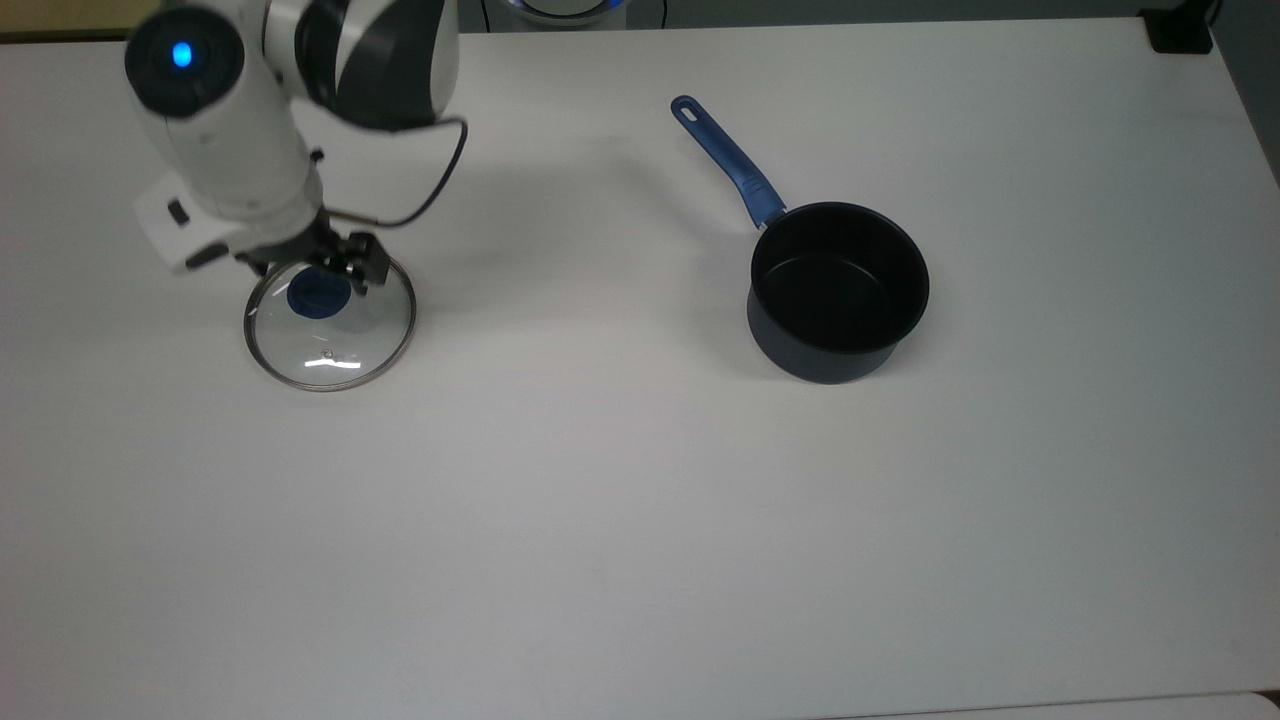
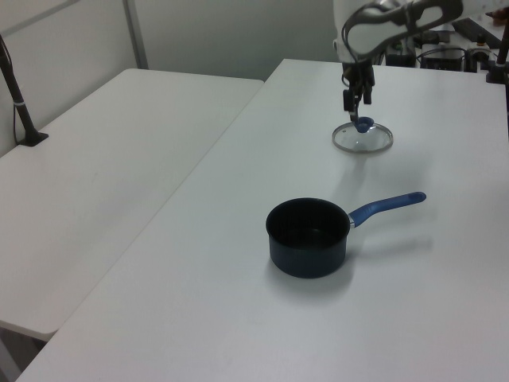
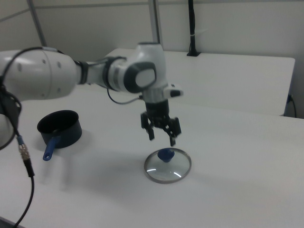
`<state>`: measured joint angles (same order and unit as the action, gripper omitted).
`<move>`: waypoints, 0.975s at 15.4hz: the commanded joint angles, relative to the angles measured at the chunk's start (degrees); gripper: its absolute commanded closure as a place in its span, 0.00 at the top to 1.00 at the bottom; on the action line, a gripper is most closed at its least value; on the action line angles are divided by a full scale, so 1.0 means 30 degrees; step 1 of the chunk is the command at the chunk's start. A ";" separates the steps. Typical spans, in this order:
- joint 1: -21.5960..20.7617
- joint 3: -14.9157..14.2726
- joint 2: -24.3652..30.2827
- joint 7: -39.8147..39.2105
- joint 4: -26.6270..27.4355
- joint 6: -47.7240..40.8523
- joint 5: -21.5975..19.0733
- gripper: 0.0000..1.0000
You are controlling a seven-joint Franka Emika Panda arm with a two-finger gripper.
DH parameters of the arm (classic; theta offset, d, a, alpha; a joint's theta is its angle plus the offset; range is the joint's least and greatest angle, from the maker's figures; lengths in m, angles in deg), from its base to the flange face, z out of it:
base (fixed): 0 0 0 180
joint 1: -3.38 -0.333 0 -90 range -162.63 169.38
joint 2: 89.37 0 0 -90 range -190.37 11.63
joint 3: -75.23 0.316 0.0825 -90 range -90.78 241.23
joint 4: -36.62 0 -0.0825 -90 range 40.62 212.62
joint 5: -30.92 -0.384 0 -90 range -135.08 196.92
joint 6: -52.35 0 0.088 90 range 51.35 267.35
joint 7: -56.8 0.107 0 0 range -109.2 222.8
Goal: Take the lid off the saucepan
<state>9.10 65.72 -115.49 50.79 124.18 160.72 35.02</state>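
The lid [image 1: 335,342], clear glass with a metal rim and a blue knob [image 1: 319,296], lies flat on the white table [image 1: 620,520] at the top view's left. My gripper [image 1: 310,265] hangs open a little above the knob, touching nothing. The right view has the gripper [image 3: 162,139] clear of the lid [image 3: 167,166], fingers spread. The saucepan [image 1: 838,290] stands uncovered at the top view's right, its dark inside bare and its blue handle [image 1: 728,162] pointing up-left. In the left view the saucepan [image 2: 307,236] is near, with the lid [image 2: 363,139] and gripper [image 2: 357,99] behind it.
A second white table [image 2: 95,159] adjoins on the left view's left, with a black clamped post [image 2: 20,103] on it. A black cable [image 1: 430,190] loops from the arm's wrist. A wide stretch of bare table separates lid and saucepan.
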 commanded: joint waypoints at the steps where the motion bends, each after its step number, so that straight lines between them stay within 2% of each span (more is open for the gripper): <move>1: -0.0529 0.0062 0.3425 0.0451 0.0782 -0.2394 0.0099 1.00; 7: -0.1437 0.0938 0.7352 0.0451 0.1951 -0.5092 0.0070 1.00; 9: -0.2020 0.1584 0.7709 0.0538 0.2159 -0.5708 0.0098 1.00; 15: -0.2112 0.1703 0.7681 0.1652 0.2100 -0.5330 0.0069 1.00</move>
<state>2.53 71.12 -93.50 54.94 128.38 143.31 34.99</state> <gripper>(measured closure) 0.000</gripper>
